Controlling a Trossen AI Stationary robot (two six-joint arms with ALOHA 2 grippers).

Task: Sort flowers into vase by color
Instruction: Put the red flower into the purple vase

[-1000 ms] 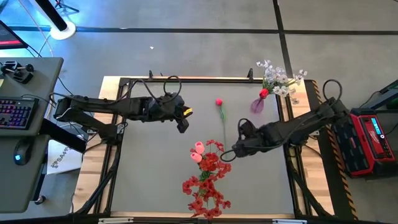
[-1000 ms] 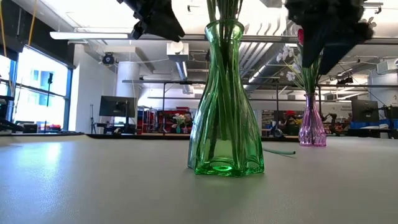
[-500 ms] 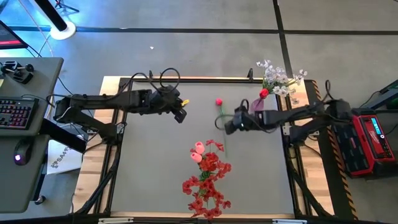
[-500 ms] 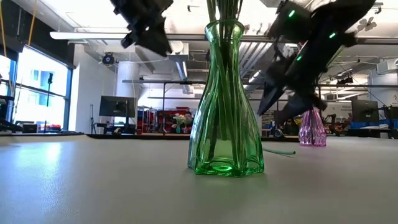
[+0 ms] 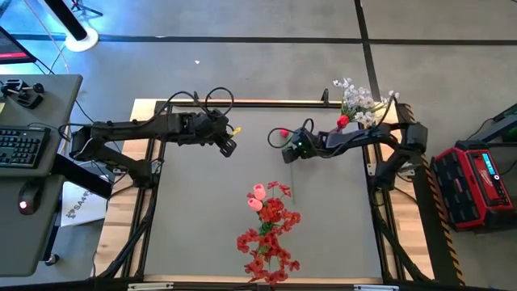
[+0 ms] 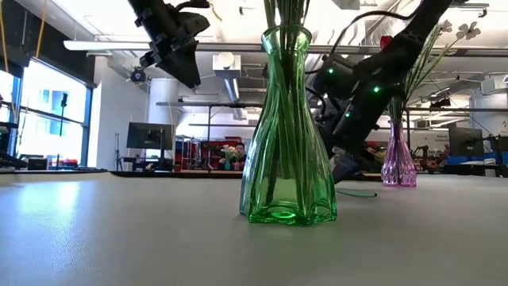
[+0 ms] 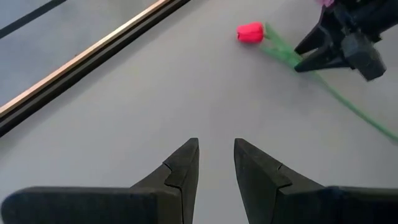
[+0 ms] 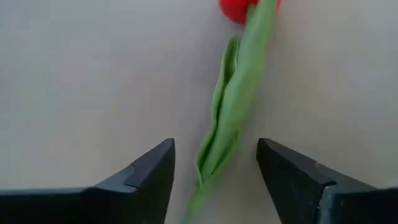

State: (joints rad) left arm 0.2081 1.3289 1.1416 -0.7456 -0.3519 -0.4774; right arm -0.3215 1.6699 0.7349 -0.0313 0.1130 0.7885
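Note:
A single red bud (image 7: 250, 32) on a thin green stem (image 8: 233, 106) lies flat on the grey table. My right gripper (image 8: 214, 171) is low over it, open, one finger on each side of the stem and its leaf, just behind the bud, touching nothing. My left gripper (image 7: 216, 163) hovers to the left (image 5: 229, 148), open by a narrow gap and empty. A green glass vase (image 6: 286, 135) stands upright holding red blossom clusters (image 5: 271, 230) and pink buds (image 5: 257, 194). A purple vase (image 6: 398, 163) holds white sprays (image 5: 359, 101) and a red bud (image 5: 342, 121).
The green vase stands mid-table toward the near edge, the purple vase at the far right corner beside my right arm (image 5: 363, 139). A raised wooden rim (image 5: 242, 103) frames the table. A desk with a keyboard (image 5: 20, 145) is off to the left.
My right gripper has swung from beside the green vase's flowers toward the far edge and come down over the lying red bud's stem. My left gripper has drawn back a little toward the far left. The flowers and vases have stayed where they were.

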